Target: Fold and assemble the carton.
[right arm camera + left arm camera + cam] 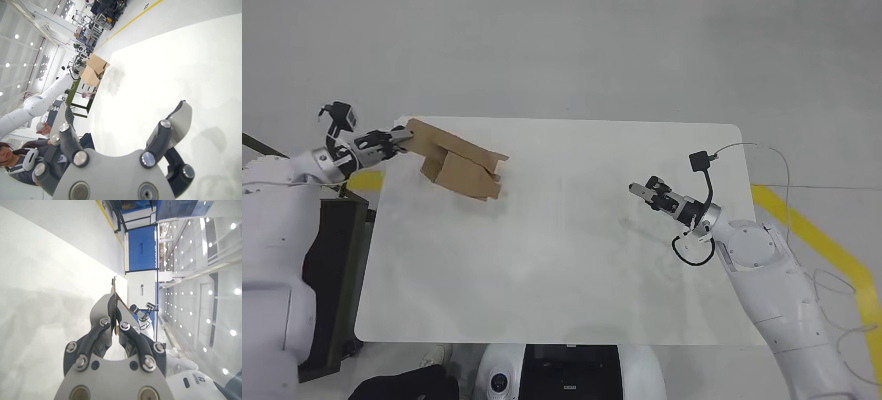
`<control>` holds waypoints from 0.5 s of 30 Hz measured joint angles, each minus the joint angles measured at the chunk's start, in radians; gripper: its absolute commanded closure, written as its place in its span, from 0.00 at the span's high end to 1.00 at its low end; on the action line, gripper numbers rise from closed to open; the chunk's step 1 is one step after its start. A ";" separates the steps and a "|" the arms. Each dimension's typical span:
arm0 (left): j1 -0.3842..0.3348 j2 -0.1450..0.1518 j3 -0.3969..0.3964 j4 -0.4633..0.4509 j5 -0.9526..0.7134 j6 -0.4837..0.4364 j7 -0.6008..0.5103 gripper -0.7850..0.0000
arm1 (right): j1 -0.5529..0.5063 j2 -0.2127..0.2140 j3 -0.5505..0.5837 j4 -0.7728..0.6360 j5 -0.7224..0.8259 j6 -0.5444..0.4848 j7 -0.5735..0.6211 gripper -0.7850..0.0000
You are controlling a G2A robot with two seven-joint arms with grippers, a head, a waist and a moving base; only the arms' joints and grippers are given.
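From above, the left gripper (400,140) is clamped on a flap of the brown carton (462,168) at the far left corner of the white table (542,280), with the right gripper (635,187) over the table's right half, well apart. The left wrist view shows those jaws pinched on a thin cardboard edge. In the right wrist view the right jaws stand wide apart, holding nothing.

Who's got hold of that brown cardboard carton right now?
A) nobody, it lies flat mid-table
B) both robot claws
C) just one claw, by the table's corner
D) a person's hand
C: the left gripper is shut on the carton at a corner of the table; the right gripper is open, apart from it.
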 measured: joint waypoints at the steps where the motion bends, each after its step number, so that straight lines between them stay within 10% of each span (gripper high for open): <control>1: -0.003 -0.014 0.017 -0.007 -0.010 0.000 -0.001 0.00 | 0.000 0.000 0.000 0.000 0.000 0.000 0.000 1.00; 15: -0.006 -0.118 0.195 -0.254 -0.017 -0.053 0.052 0.00 | 0.000 0.000 0.000 0.000 0.000 0.000 0.000 1.00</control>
